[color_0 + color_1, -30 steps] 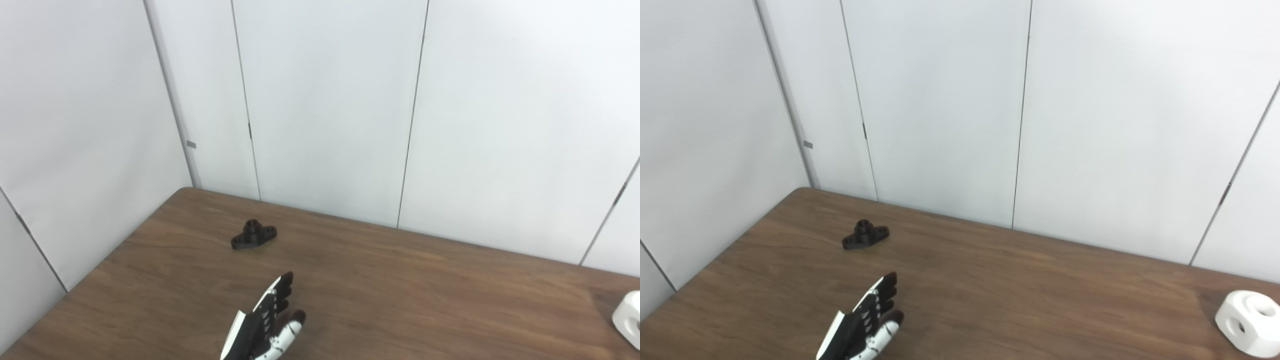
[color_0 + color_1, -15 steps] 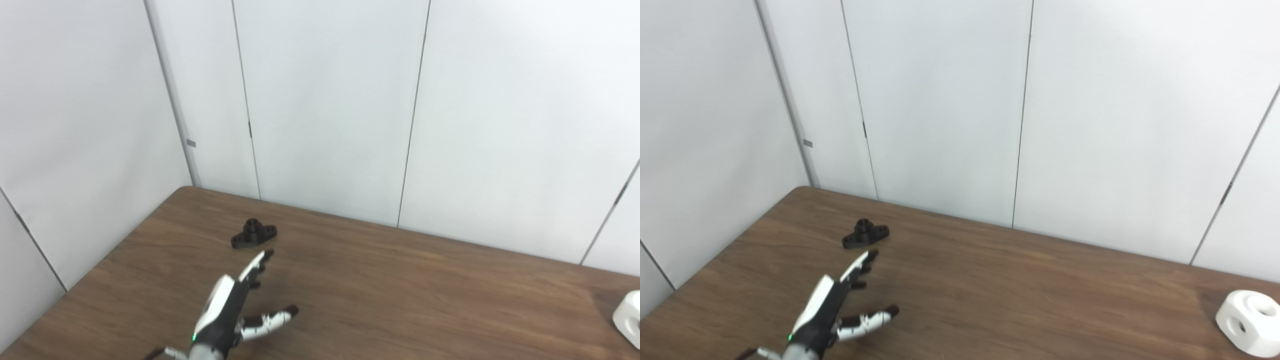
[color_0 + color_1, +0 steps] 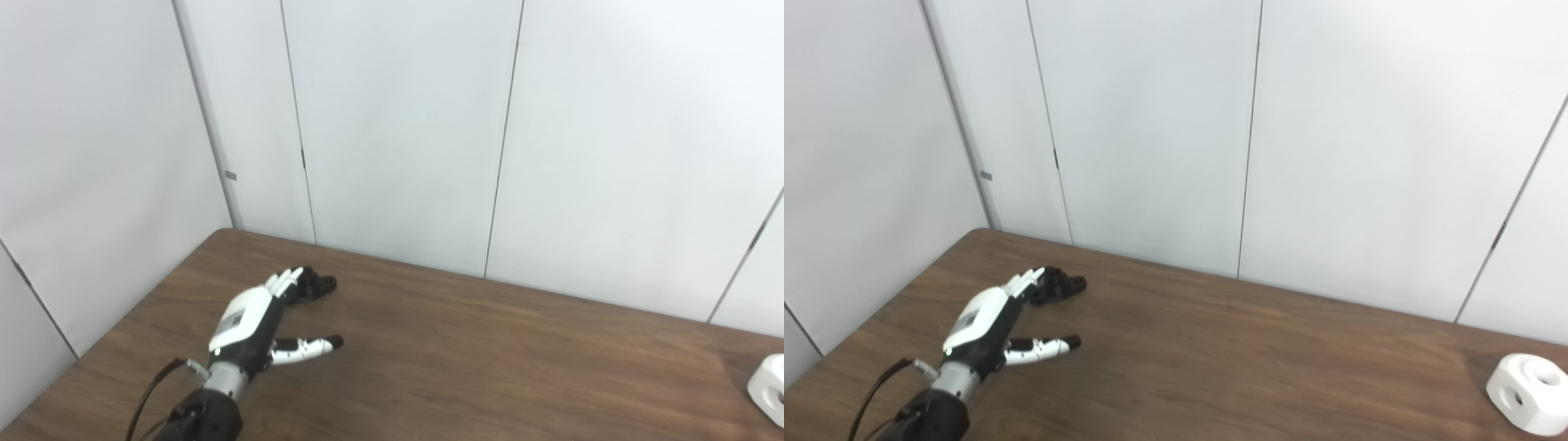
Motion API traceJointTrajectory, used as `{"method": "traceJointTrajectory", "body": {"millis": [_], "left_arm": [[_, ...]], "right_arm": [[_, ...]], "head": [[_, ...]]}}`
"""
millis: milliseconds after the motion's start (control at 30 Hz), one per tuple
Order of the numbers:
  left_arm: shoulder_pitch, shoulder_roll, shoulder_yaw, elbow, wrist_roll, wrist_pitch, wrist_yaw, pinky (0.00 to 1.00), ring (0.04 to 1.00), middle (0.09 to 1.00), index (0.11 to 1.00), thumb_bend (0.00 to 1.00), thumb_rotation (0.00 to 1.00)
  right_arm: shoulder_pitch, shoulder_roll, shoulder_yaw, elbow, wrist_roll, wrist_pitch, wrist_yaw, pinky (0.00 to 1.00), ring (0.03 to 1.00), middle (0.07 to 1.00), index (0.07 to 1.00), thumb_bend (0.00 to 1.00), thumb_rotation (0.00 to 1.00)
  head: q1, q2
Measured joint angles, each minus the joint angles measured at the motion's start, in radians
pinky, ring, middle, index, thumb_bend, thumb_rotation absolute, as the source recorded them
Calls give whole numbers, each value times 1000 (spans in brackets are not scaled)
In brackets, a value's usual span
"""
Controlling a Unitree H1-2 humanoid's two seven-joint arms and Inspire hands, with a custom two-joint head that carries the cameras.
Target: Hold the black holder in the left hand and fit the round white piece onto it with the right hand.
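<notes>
The small black holder (image 3: 1064,285) lies flat on the brown table (image 3: 1249,361) at the far left, its left end covered by my fingertips (image 3: 1025,280). My left hand (image 3: 989,323) reaches over it from the near left, open, fingers stretched forward and thumb (image 3: 1047,346) pointing right, holding nothing. The same holder (image 3: 318,285) and left hand (image 3: 251,318) show in the left eye view. The round white piece (image 3: 1526,394) with holes in it rests at the table's right edge, partly cut off as the white piece (image 3: 768,389) in the left eye view. My right hand is out of sight.
White wall panels (image 3: 1151,122) stand close behind the table's far edge and along its left side. A black cable (image 3: 870,392) trails from the left wrist. Bare wood stretches between the holder and the white piece.
The left hand has advanced from the near edge toward the far left, turned palm down, and its fingertips now cover the holder's left end. The holder and white piece have not moved.
</notes>
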Motion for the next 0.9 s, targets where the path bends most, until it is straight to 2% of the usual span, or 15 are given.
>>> {"method": "traceJointTrajectory", "body": {"millis": [333,467,667,900], "left_arm": [[-95,67,1,171,67,-12,55,1000,1000,982,930,902,506],[-141,87,0,273,68,-34,92,1000,1000,982,904,902,474],[-207,96,-35,407,71,-43,133,1000,1000,978,888,929,477],[-295,97,-43,558,5,-33,120,1000,1000,959,859,952,488]], "right_arm": [[1,3,0,-3,0,1,-4,1000,983,933,974,586,959],[3,4,1,-5,0,1,-5,1000,992,942,983,598,973],[2,-17,13,7,5,-12,6,1000,1000,975,1000,596,1000],[1,-32,19,15,7,-26,19,1000,1000,964,998,577,1000]], "head": [[-5,8],[-5,11],[-6,14],[-12,14]]}}
